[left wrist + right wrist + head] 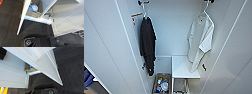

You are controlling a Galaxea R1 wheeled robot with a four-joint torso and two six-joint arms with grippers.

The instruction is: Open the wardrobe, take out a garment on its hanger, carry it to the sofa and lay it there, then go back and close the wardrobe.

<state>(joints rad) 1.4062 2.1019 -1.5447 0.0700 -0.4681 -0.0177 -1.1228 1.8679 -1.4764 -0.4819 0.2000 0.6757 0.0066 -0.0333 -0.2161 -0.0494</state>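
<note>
The wardrobe (171, 30) stands in front of me with both white doors swung open. Inside on the right, the garment (200, 40), a white short-sleeved T-shirt, hangs on its thin white hanger (206, 8) from a black hook at the top. A black T-shirt (147, 42) hangs on the left side from another hook (143, 2). My left gripper's dark body (37, 43) is low over the carpet before the wardrobe's base. My right gripper's dark body (47, 91) is beside the right door's edge (55, 75).
A white shelf (184, 67) sits low inside the wardrobe under the white T-shirt. A speckled basket (161, 83) of small items (33, 7) stands on the wardrobe floor. The open left door (106, 50) and right door (234, 55) flank me. Dark carpet (11, 18) lies in front.
</note>
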